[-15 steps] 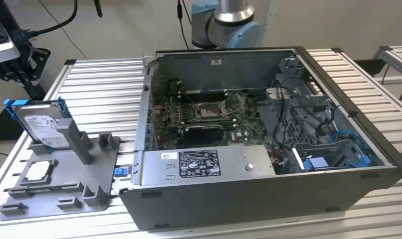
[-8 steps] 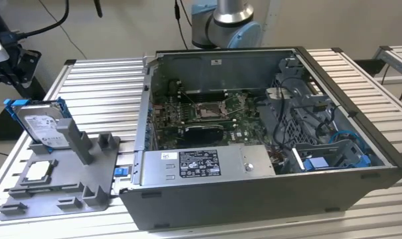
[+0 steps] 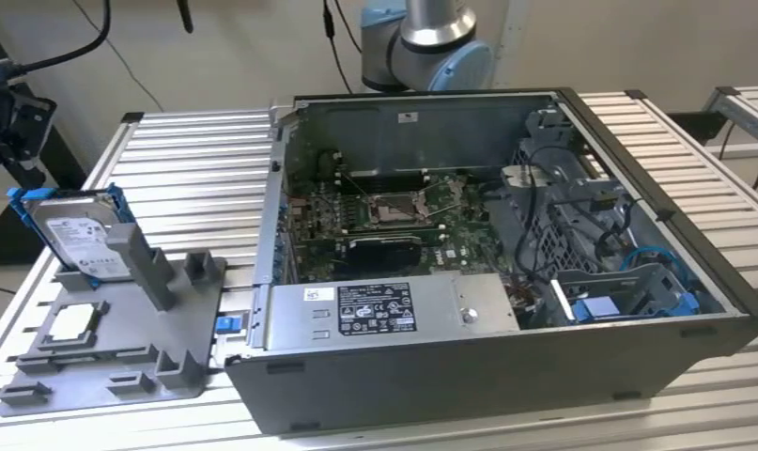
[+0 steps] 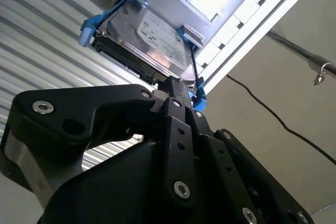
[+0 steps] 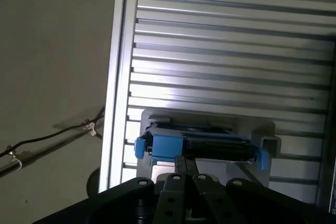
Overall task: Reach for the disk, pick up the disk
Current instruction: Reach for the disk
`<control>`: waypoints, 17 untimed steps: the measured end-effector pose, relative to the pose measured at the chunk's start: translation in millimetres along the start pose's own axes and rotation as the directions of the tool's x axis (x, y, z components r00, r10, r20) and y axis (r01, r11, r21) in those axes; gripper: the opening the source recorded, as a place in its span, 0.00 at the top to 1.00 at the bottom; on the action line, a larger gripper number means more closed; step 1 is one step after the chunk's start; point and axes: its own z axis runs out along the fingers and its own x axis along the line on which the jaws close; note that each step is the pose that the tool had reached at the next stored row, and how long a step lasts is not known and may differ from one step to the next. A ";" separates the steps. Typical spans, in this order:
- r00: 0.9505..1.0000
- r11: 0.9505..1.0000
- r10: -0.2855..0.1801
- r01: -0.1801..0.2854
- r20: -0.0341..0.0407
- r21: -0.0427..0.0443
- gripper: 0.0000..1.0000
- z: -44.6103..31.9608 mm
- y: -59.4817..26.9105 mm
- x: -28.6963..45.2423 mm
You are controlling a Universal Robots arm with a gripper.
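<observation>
1. Disk point(image 3: 75, 240). A silver-grey hard drive with a white label, edged by a blue frame point(image 5: 165, 148). It stands on edge in a slot at one end of the slotted stand point(image 3: 116, 362), leaning a little. The slot and the grey posts keep it upright. That probably serves to leave its upper edge and both broad faces free for a grasp from above.

2. Slotted stand. Grey plastic, lying flat on the tabletop point(image 3: 191, 188) close to the tabletop's edge. It keeps the parts separate and in fixed places.

3. Gripper point(image 5: 186, 160). Black, with its fingers point(image 5: 176, 177) drawn together at the tips and nothing between them. In both wrist views it points at the disk's narrow, frame-capped edge above the stand. Whether the tips touch the frame cannot be told. Lining up with the thin edge looks meant to set the jaws across the disk's thickness. The reach is in hand and the pick-up is not yet done, since the disk sits in its slot.

4. Processor chip point(image 3: 71, 324). Small, square and silver, lying flat in a recess of the stand, apart from the disk's slot.

5. Computer case point(image 3: 479, 376). Open, with the board exposed. It sits just beside the stand, on the exterior view's right, on the same tabletop.
</observation>
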 end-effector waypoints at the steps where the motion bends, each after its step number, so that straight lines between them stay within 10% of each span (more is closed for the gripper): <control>1: 1.000 1.000 -0.002 0.002 0.000 0.000 1.00 0.1 0.1 1.4; 17: 1.000 1.000 -0.027 0.027 -0.001 0.000 1.00 0.3 0.2 2.8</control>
